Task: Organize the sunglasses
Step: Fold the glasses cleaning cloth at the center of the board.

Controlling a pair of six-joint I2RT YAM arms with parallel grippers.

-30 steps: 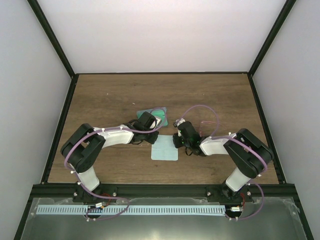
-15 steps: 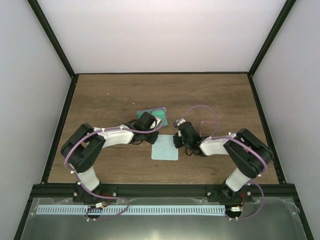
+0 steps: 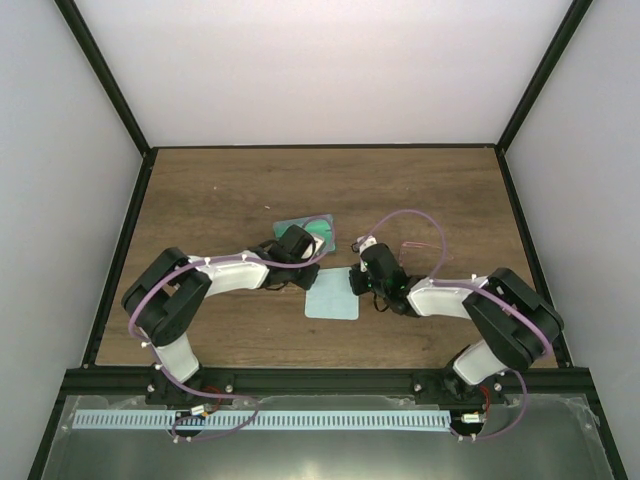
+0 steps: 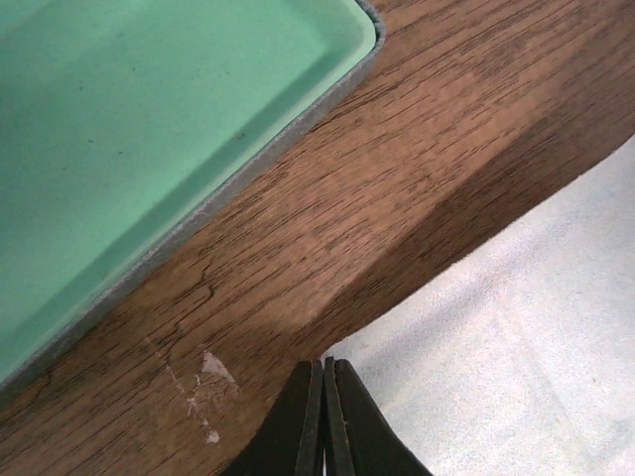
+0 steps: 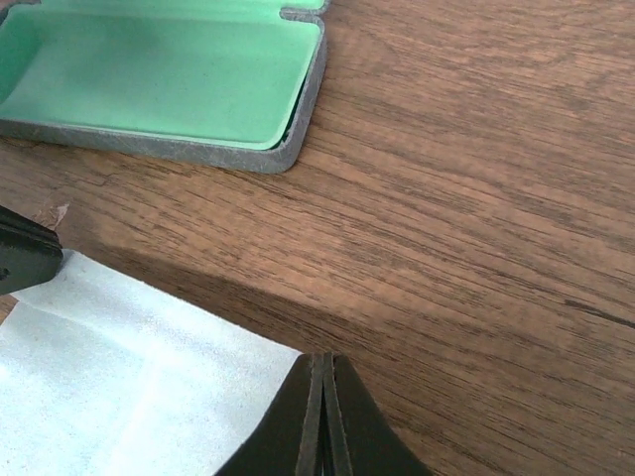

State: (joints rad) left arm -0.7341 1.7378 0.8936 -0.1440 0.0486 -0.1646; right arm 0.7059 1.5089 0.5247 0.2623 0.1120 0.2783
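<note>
Sunglasses cloth [image 3: 331, 300]: left jaws, right jaws each pinched shut on a far corner; lift evenly, clear of open case [image 5: 169, 79].

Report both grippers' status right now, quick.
Left gripper: closed, pinching a corner of the cloth.
Right gripper: closed, pinching another corner of the same cloth.

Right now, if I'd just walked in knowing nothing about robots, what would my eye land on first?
Probably the pale cloth in the middle of the wooden table, with the left gripper and right gripper each shut on one of its far corners. Just beyond it sits an open case with a bright mint-green lining, no sunglasses showing inside.
</note>
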